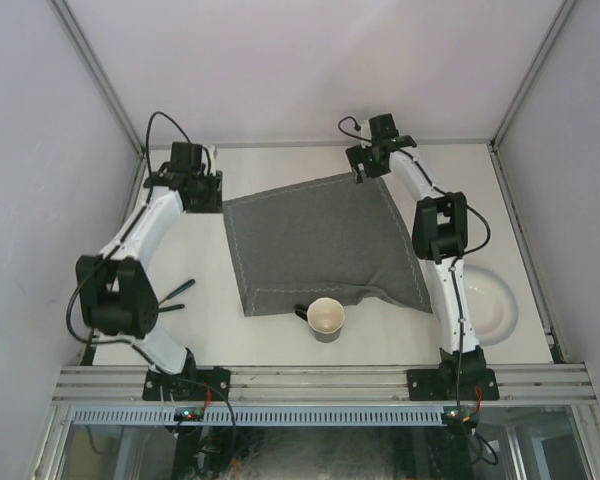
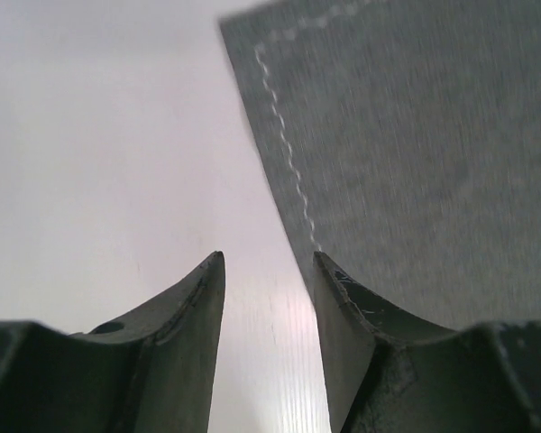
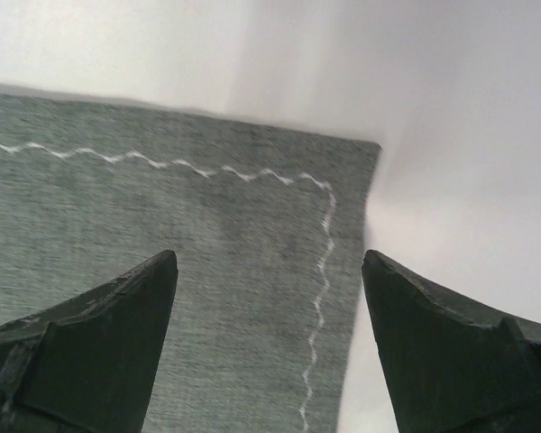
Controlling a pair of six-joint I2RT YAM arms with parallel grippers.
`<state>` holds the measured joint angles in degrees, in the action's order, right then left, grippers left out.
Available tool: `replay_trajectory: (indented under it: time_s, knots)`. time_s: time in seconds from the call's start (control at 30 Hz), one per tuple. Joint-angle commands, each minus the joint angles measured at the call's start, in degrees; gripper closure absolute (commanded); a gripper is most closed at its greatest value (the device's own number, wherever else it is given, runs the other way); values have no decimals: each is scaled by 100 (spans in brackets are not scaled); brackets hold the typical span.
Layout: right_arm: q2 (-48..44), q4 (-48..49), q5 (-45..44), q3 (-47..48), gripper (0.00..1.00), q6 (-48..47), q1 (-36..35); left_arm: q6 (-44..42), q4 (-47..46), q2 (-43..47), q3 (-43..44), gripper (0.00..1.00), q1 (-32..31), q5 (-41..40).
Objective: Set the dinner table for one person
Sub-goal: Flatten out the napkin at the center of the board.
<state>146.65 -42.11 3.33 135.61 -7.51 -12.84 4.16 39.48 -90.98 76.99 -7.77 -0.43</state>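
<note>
The left arm (image 1: 150, 225) and the right arm (image 1: 448, 300) are both made of white tubular links joined by chunky black joint housings. Each sits on a black base block (image 1: 185, 385), and thin black cables (image 1: 160, 114) loop out near the wrists. The left end effector (image 2: 266, 262) has two dark, matte fingers (image 2: 185, 334) that taper to curved points and are lightly scratched, and the right end effector (image 3: 270, 262) has the same dark, wedge-shaped fingers (image 3: 99, 334) with rough, worn edges.

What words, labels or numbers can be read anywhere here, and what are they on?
None. No readable text shows on the grey mat, the cup, the white plate or the dinner table. The two wrist views show only plain cloth, stitching and bare tabletop.
</note>
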Motion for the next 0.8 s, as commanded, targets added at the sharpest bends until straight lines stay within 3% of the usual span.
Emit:
replay_trajectory:
  time_s: [0.0, 0.13, 0.33, 0.57, 0.77]
  knots:
    - [-671, 119, -171, -286, 17, -151, 222, 682, -118, -1079, 1058, 52, 252, 0]
    - [-878, -10, -79, -503, 18, -128, 328, 1192, 464, -2223, 2258, 53, 442, 584]
    - [-1834, 129, 269, -1588, 20, -71, 614, 1370, 796, -3135, 3409, 53, 536, 461]
    - [-3411, -5, 615, -2715, 20, -188, 1009, 1517, 970, -3576, 3751, 53, 801, 173]
    - [-5111, -463, 1132, -3921, 20, -333, 1656, 1662, 1107, -3920, 3876, 54, 981, 743]
